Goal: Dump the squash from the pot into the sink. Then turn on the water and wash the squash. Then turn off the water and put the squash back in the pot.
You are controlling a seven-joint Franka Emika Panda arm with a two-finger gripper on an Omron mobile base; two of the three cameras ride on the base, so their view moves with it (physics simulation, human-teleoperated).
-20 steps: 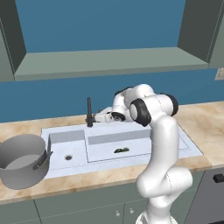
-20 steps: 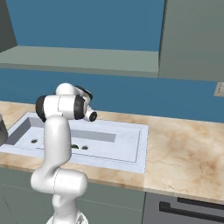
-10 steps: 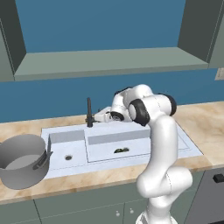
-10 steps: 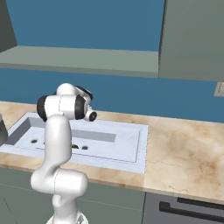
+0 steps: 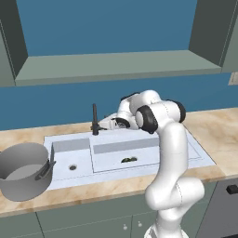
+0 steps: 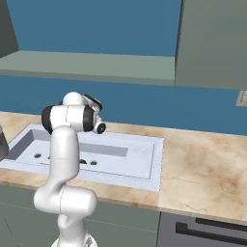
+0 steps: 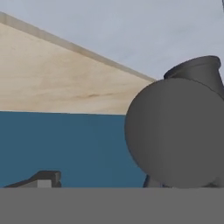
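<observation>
The squash [image 5: 128, 159], a small dark lump, lies low in the sink's [image 5: 195, 155] larger basin at frame centre. The gripper [image 5: 105, 124], jaws apart and empty, sits beside the dark rounded faucet [image 5: 95, 119]. A glancing push might slip off its smooth metal. The grey pot [image 5: 23, 176] waits lower left.

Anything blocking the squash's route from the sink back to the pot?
Nothing visible. The squash lies in the larger basin of the sink; the pot stands open on the counter at the sink's left end. Between them are only the small basin and the divider. The gripper is up by the faucet.
</observation>
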